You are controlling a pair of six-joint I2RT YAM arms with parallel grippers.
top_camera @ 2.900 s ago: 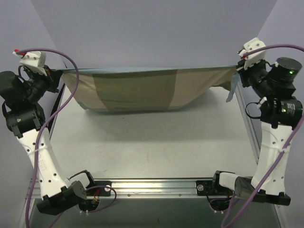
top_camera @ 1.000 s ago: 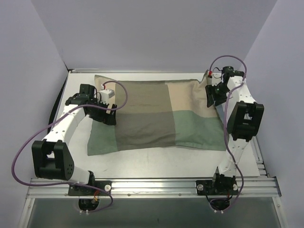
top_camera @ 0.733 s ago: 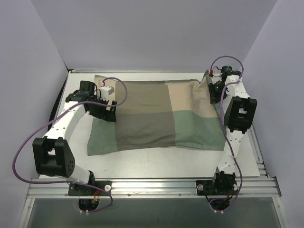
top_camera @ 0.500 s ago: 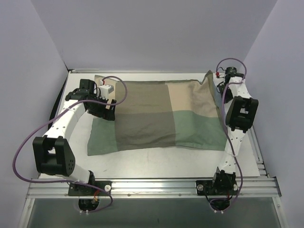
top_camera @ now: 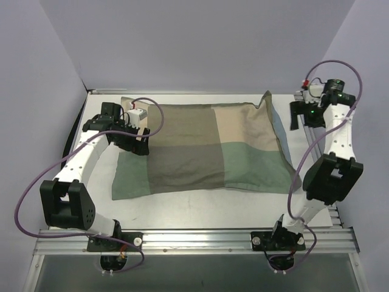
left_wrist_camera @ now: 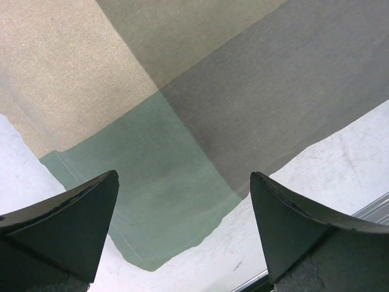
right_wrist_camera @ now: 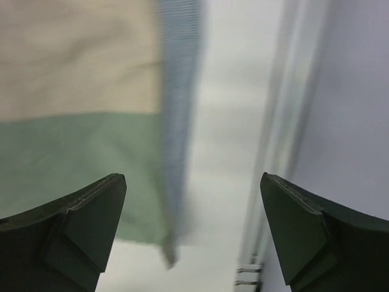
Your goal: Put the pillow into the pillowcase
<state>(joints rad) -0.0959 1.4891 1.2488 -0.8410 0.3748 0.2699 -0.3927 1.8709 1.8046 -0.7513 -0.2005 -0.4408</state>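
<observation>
The pillowcase [top_camera: 206,149] lies spread on the table [top_camera: 200,210] with its long side running left to right. It is closer to the far edge than to the near rail [top_camera: 194,234], where both arm bases sit, and its far right corner stands up in a peak. The left gripper [top_camera: 137,139] hangs over the pillowcase's left end, towards its far left corner, while the right gripper [top_camera: 295,115] is beyond the pillowcase's right end, apart from it, above the table's right edge near the far corner.
</observation>
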